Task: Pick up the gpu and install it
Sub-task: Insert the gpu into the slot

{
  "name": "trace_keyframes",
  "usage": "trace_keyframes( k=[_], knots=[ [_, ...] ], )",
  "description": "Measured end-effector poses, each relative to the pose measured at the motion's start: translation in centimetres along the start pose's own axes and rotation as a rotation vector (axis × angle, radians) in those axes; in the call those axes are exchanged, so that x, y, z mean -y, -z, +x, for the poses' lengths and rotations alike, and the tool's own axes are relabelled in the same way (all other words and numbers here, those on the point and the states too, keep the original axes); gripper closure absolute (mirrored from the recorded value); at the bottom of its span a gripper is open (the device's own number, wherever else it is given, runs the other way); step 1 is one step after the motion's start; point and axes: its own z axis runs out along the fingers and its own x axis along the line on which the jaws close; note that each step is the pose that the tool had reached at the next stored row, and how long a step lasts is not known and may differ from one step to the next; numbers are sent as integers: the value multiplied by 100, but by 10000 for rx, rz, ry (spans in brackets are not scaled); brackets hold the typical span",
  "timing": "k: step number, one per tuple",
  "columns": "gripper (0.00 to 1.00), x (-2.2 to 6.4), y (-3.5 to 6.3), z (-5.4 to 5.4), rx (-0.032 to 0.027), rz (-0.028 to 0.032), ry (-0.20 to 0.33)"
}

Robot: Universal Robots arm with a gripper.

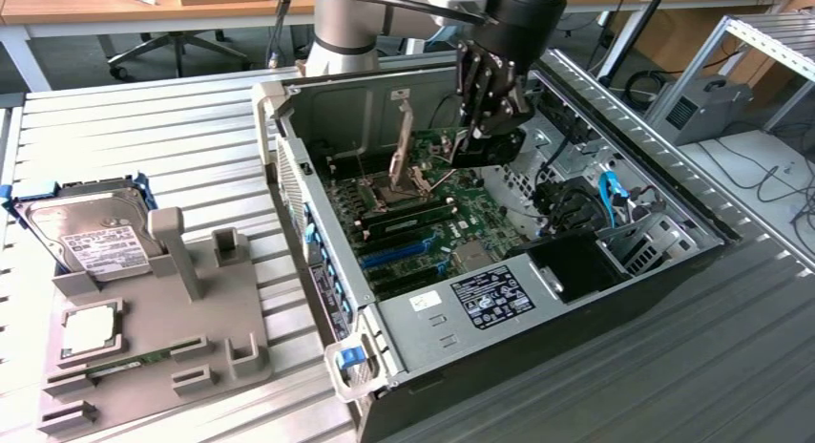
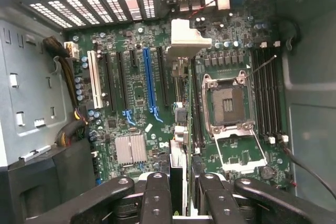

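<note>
My gripper point(image 1: 493, 126) reaches down into the open computer case point(image 1: 421, 357) and is shut on the gpu point(image 1: 484, 149), a dark block hanging just above the motherboard point(image 1: 421, 228). In the wrist view the gpu point(image 2: 179, 129) appears edge-on as a thin card running away from my gripper point(image 2: 181, 187), with a black finger point(image 2: 157, 198) on each side. Its pale end bracket point(image 2: 185, 38) points toward the case's vented rear wall. The card hovers over the board between the black expansion slots point(image 2: 163, 77) and the processor socket point(image 2: 228, 103); I cannot tell whether it touches a slot.
A blue slot point(image 2: 148, 77) and a white slot point(image 2: 96, 80) lie beside the card. The socket's metal lever point(image 1: 403, 142) stands raised. Cables point(image 2: 71, 72) bunch along one case wall. Outside the case, a grey fixture point(image 1: 191, 309) carries a hard drive point(image 1: 83, 235) and a memory stick point(image 1: 128, 359).
</note>
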Motion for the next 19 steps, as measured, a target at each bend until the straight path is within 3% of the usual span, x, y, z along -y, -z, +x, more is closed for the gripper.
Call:
trace_keyframes(
  k=[19],
  knots=[
    [74, 0, 0, 0, -38, -1, 972]
  ],
)
